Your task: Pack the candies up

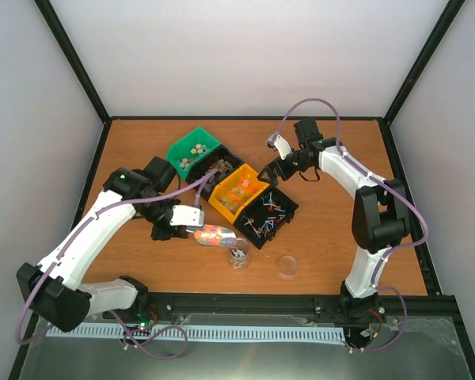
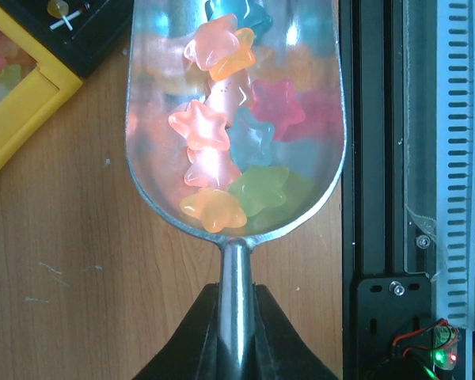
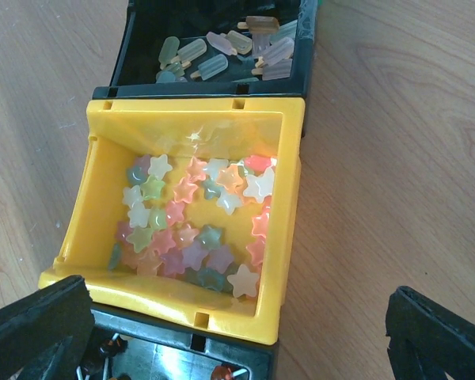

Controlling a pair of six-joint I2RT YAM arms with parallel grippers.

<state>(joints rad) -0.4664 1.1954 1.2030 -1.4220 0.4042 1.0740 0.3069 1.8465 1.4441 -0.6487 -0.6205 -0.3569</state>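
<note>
Top external view: the desk [image 1: 324,229] carries a slanting row of four bins that touch side to side. It runs from the far-left middle toward the near centre: green bin [image 1: 191,150], far black bin [image 1: 222,168], yellow bin [image 1: 237,192], near black bin [image 1: 267,215]. Bare wood shows along the far edge, between the row and the right arm, and in a strip before the near edge. On that strip stands a clear jar [image 1: 239,257], just near of the last bin, with its round lid [image 1: 286,265] lying apart to the right.

The candies [image 2: 206,127] are spread over all four bins, and a heap of translucent star-shaped ones lies in the bowl of the metal scoop [image 2: 146,119]. The left gripper [image 2: 237,317] is clamped tight on the scoop's handle. It holds the bowl level above the wood beside the yellow bin's near corner, with the black rail [image 2: 372,158] along the near edge just to one side. The yellow bin holds more stars, thickest toward its near end. The far black bin holds pale lolly shapes on sticks, and the near black bin round lollipops on thin white sticks.

The right gripper [image 3: 237,317] hangs over the yellow bin with its jaws spread wide and nothing between them.

The scoop's tip is cut off in the left wrist view, so whether it reaches the jar cannot be told. The jar seems to hold a few pieces, too small to name. The green bin's contents read only as small mixed bits.
</note>
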